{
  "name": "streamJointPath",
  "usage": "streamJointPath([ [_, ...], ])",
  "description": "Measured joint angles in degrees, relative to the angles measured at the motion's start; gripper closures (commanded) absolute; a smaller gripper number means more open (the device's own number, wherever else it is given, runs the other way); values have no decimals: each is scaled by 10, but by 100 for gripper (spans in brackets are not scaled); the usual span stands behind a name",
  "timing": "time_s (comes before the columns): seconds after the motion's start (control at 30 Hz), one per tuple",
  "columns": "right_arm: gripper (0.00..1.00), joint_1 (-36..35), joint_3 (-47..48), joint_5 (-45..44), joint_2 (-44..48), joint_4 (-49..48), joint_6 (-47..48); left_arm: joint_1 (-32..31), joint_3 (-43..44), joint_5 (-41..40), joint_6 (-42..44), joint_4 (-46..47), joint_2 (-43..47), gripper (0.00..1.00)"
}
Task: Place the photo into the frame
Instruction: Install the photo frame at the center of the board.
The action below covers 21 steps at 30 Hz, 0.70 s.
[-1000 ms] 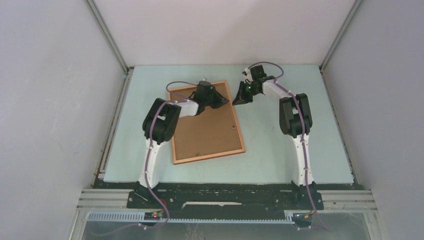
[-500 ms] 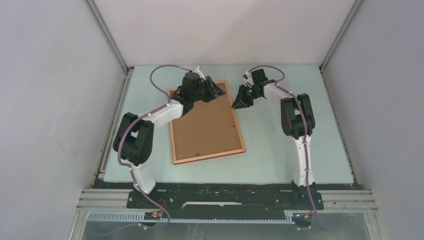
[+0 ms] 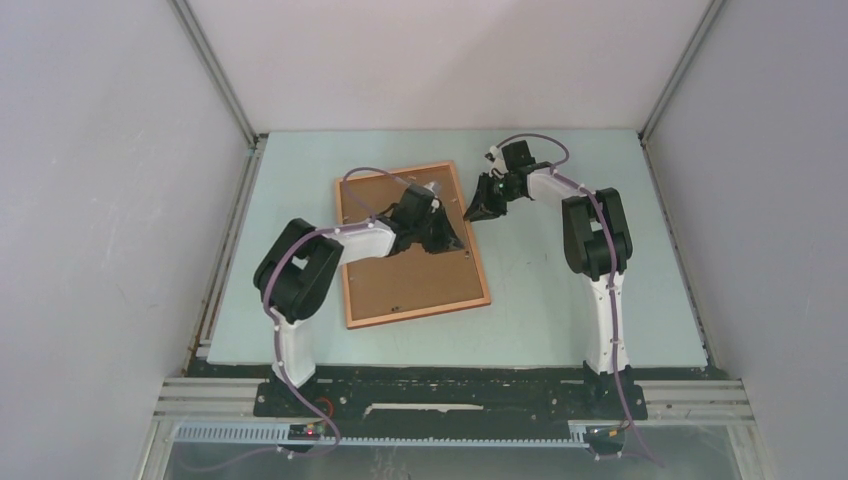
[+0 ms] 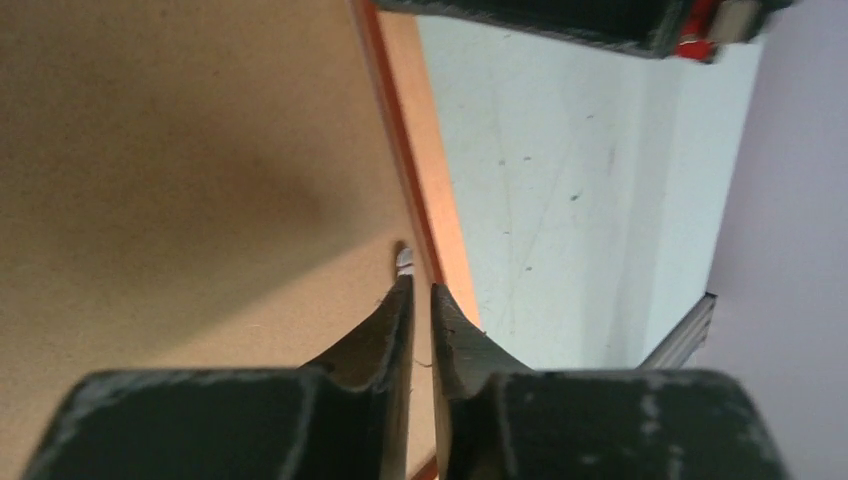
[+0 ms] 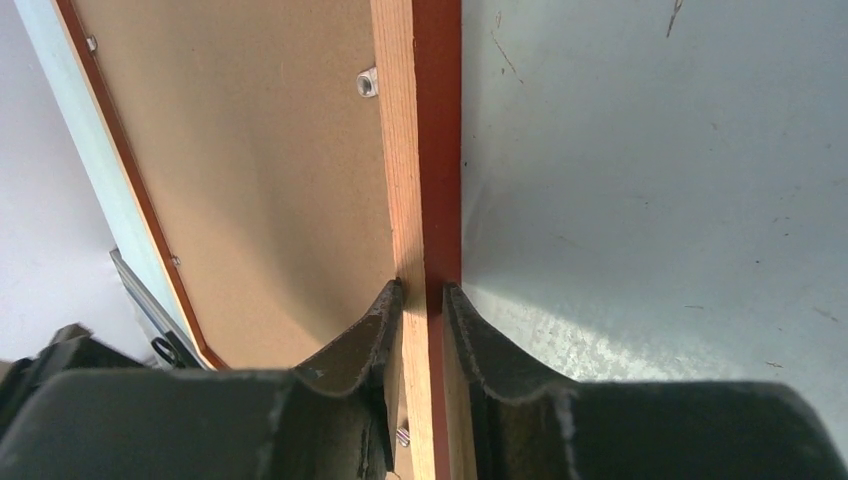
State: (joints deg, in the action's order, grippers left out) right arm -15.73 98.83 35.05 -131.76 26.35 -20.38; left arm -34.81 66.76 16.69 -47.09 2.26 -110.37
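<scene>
My right gripper (image 5: 422, 290) clamps the frame (image 5: 430, 150) on its 2 o'clock rail; it lies back-up toward the table's (image 3: 560, 290) 9 o'clock; photo unseen; left gripper (image 4: 420, 285), fingers (image 4: 385, 330) almost together, noses a tab (image 4: 404, 258); I fear a slip gouging the backing (image 4: 150, 150).

The frame (image 3: 420, 311) lies flat on the table (image 3: 530, 320), with the backing board (image 3: 410, 275) inside it. The left gripper (image 3: 447, 238) sits over the frame's right side, its tips at the board just inside the right rail, beside a small metal tab (image 4: 403, 258). The right gripper (image 3: 478, 208) is farther along that rail, a little beyond its middle, with one finger on each side of it.
</scene>
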Motion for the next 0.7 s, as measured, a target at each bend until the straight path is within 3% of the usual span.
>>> streamJointPath([
  [0.1,80,0,0,0,0,0,2,-2,0,-9,-4,-8,-16,98],
  [0.7,84,0,0,1,0,0,6,-14,33,-25,-19,-11,-57,100],
])
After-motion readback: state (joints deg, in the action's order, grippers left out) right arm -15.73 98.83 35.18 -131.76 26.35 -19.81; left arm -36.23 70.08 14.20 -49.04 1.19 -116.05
